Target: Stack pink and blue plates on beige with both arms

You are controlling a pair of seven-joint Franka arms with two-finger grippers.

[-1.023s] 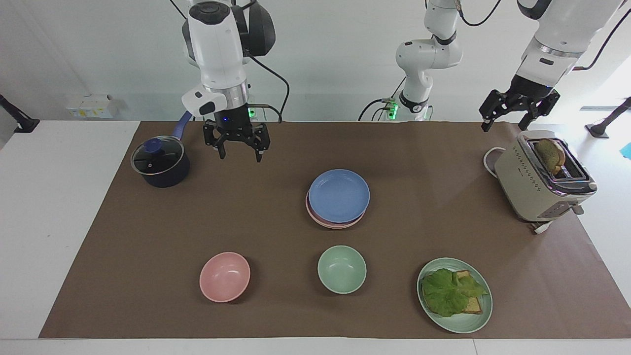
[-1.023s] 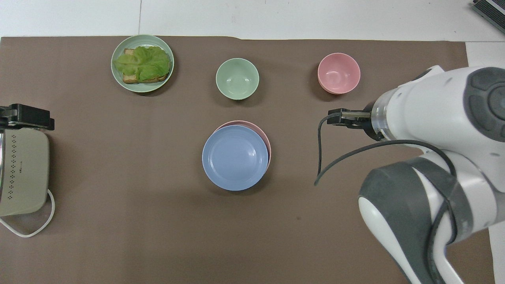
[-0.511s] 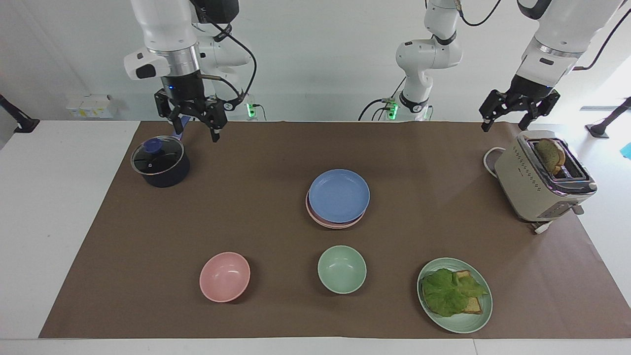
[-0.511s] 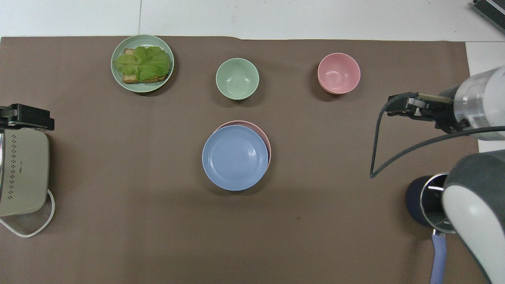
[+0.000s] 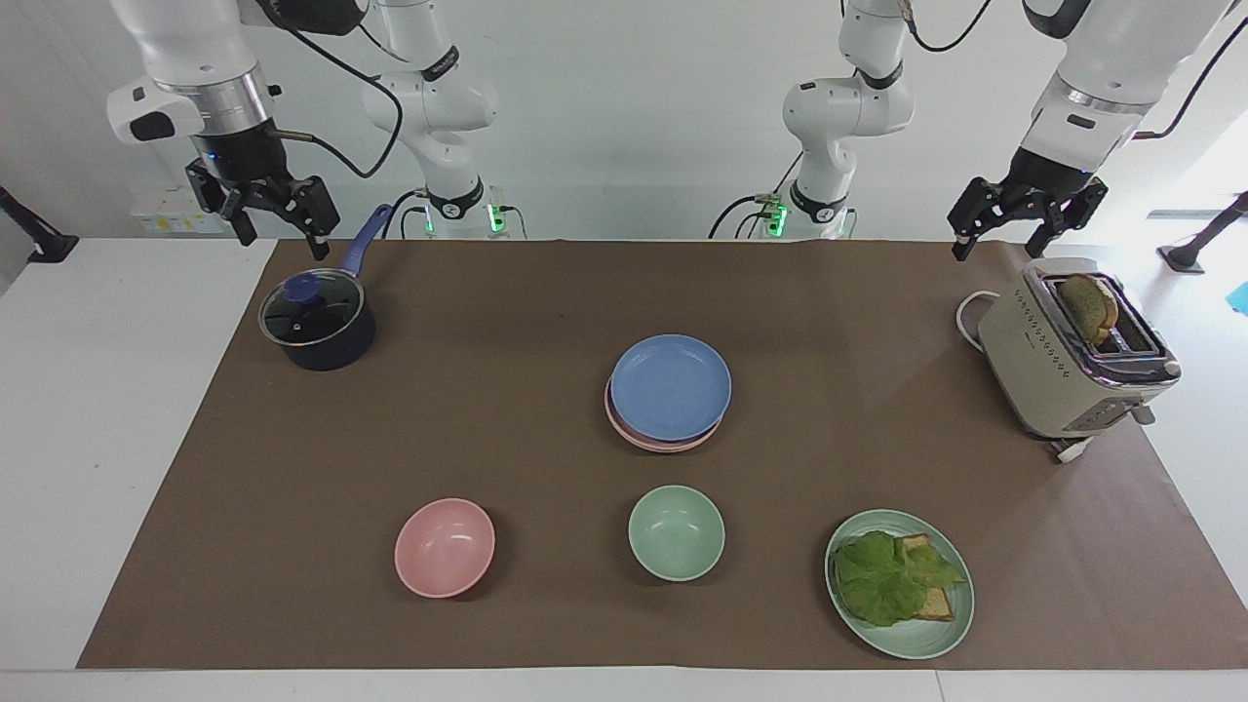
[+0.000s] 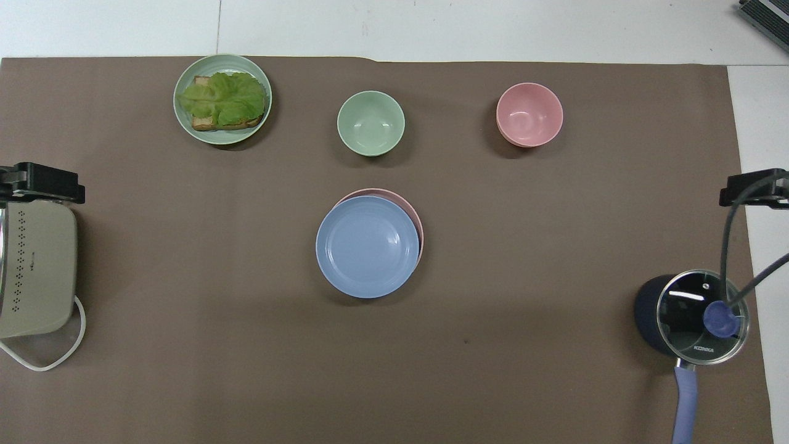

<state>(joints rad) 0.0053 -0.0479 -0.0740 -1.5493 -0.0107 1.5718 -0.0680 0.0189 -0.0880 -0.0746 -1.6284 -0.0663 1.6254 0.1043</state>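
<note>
at the right arm's end of the table, the right gripper (image 5: pixel 276 216) hangs in the air with its fingers spread wide and nothing between them, over the edge of the brown mat (image 5: pixel 487 322) just beside the lidded saucepan (image 5: pixel 318 321). farther from the robots than the pan sits a pink bowl (image 5: pixel 445 546). in the middle of the mat the blue plate (image 5: pixel 671 386) lies on top of the pink plate (image 5: pixel 651 439), of which only a thin crescent of rim shows; whether a beige plate lies under them i cannot tell. farther from the robots than this stack stands a green bowl (image 5: pixel 676 532). toward the left arm's end, a mint-green plate (image 5: pixel 916 639) carries lettuce on bread, well apart from the stack. the left gripper (image 5: pixel 1007 232) hangs open and empty over the mat's edge, beside a beige toaster (image 5: pixel 1048 366) with a slice of bread standing in its slot.
</note>
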